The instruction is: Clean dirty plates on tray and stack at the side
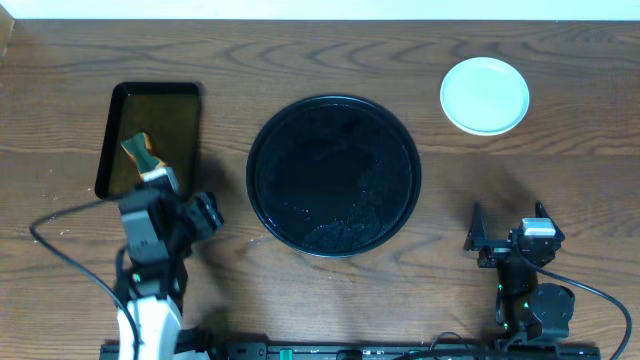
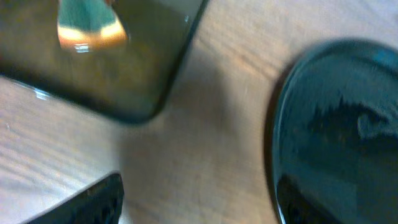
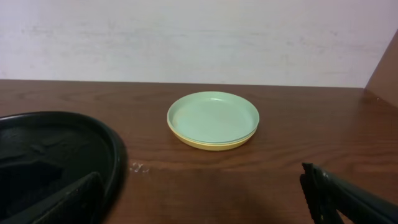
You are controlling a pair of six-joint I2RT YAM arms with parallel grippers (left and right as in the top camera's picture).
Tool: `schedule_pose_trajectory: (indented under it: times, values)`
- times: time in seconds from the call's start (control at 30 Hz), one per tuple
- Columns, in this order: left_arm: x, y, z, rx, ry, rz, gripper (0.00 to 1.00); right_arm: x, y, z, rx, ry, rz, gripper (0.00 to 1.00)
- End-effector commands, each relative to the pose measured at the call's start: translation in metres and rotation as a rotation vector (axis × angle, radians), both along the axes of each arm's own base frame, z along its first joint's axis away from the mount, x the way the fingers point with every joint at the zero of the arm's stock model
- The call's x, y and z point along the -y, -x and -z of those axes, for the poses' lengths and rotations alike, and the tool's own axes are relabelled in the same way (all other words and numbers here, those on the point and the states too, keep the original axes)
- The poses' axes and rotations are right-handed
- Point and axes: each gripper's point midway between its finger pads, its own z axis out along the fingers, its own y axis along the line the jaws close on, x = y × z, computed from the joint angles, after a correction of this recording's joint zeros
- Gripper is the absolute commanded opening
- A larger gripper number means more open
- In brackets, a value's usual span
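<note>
backdrop: dark brown wood-grain worktop (image 1: 300, 60), pale wall behind.
tray: large round black tray with a low rim (image 1: 251, 175), mid-worktop.
plates: stack of small round plates (image 3: 213, 118), pale mint on pale yellow, on the worktop right of the tray, well apart.
left gripper (image 1: 185, 197): fingers apart, gripping nothing, beside the small rectangular black tray (image 1: 170, 110).
right gripper (image 1: 507, 228): spread wide, gripping nothing, facing the stack.

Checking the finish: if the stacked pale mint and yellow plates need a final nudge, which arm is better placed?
Right, probably. The stacked mint and yellow plates lie straight ahead of the open right gripper; the left gripper sits beyond the large round black tray, beside the rectangular black tray.
</note>
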Motion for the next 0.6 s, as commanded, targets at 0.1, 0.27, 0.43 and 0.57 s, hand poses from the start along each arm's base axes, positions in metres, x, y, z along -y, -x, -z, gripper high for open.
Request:
schedule_pose_trajectory:
  times: [0.1, 0.27, 0.43, 0.57]
  values:
    - [0.002, 0.009, 0.019, 0.171, -0.054, 0.01, 0.79, 0.003, 0.0, 0.001, -0.001, 0.012, 0.014, 0.99]
    - [0.012, 0.012, 0.021, 0.305, -0.079, 0.043, 0.79, 0.003, 0.0, 0.001, -0.001, 0.012, 0.014, 0.99]
    - [0.016, 0.012, 0.011, 0.341, -0.093, 0.052, 0.79, 0.003, 0.0, 0.001, -0.001, 0.012, 0.014, 0.99]
    - [0.016, 0.022, 0.022, 0.289, -0.127, 0.076, 0.79, 0.003, 0.0, 0.001, -0.001, 0.012, 0.014, 0.99]
